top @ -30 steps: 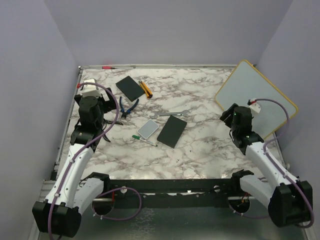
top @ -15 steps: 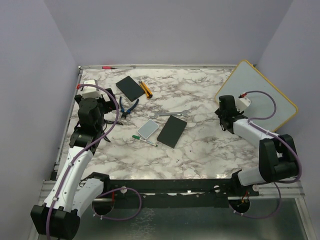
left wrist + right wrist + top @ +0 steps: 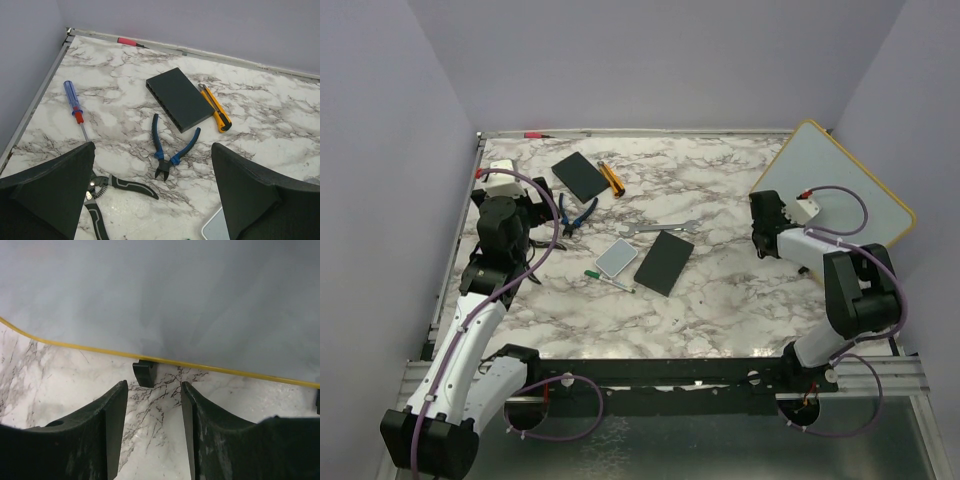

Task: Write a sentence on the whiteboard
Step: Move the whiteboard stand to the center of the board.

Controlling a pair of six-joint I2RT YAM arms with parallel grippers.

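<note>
Whiteboard (image 3: 830, 160) sits at the right edge of the marble desk (image 3: 720, 290). Right claw (image 3: 152, 390), fingers spread, faces its yellow rim by a black clip (image 3: 145, 373). Left claw (image 3: 152, 150) spread above blue cutters (image 3: 165, 162)

I have my left arm (image 3: 470, 330) stretched forward, left gripper (image 3: 152, 150) spread wide; my right arm (image 3: 850, 290) is bent at the elbow, right gripper (image 3: 152, 387) parted narrowly

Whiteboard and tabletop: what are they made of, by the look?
Whiteboard: smooth, slightly glossy white sheet, likely melamine or coated steel; soft reflections, thin yellow plastic-looking rim. Table: marble-pattern surface, probably laminate or vinyl; grey veins, faint sheen.
</note>
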